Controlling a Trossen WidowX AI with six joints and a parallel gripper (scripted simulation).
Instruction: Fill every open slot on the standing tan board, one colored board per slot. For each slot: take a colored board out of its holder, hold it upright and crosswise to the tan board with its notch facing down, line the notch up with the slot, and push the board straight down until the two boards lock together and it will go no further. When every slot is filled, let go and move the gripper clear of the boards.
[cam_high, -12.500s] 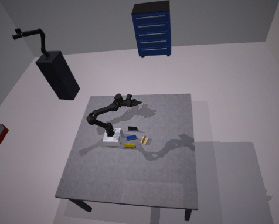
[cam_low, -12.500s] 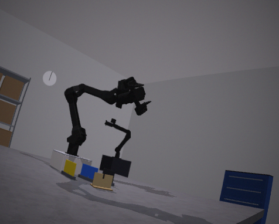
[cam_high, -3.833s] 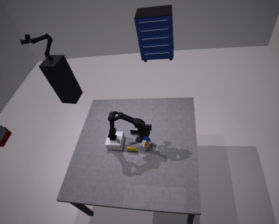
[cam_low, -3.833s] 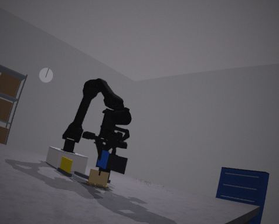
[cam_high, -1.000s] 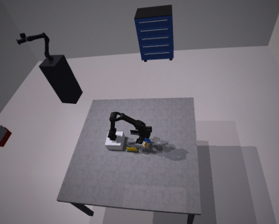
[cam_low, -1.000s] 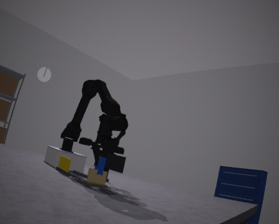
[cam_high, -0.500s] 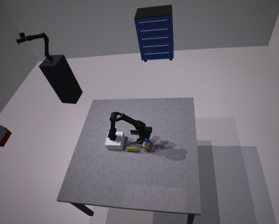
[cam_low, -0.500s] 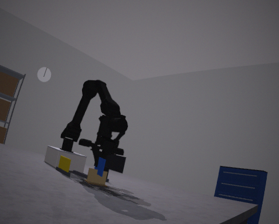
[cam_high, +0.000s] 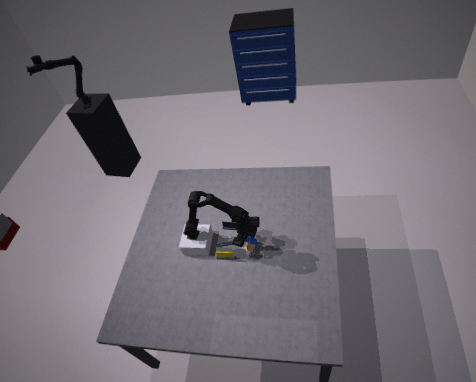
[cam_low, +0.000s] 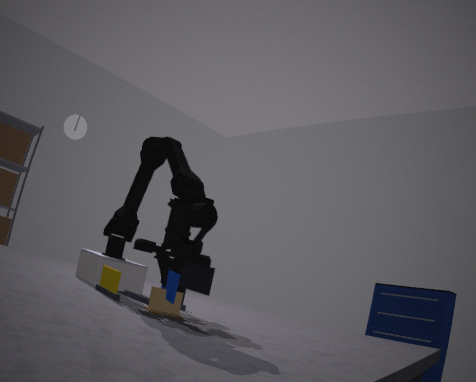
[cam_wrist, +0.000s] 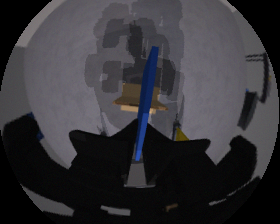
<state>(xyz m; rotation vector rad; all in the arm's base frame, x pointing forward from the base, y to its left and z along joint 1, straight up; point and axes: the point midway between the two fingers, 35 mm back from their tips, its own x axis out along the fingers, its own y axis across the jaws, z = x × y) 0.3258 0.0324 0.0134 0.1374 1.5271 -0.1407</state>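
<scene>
My gripper (cam_wrist: 139, 121) is shut on the blue board (cam_high: 251, 240) (cam_low: 172, 286) (cam_wrist: 149, 75), upright and crosswise to the tan board (cam_high: 249, 247) (cam_low: 158, 301) (cam_wrist: 132, 93). The tan board stands on its base. In the exterior view the blue board's lower part overlaps the tan board's face and ends above the base; its top rises above the tan board. The notch, the slots and how deep the boards are engaged cannot be made out. A yellow board (cam_high: 225, 254) (cam_low: 110, 279) (cam_wrist: 181, 135) stands upright in its dark holder (cam_low: 107, 292), towards the arm's base.
The arm's white base block (cam_high: 196, 243) (cam_low: 88, 267) is behind the yellow board. Another dark holder strip (cam_low: 136, 297) lies between the yellow board and the tan board, partly hidden. A blue drawer cabinet (cam_high: 264, 59) (cam_low: 406, 320) stands away from the table.
</scene>
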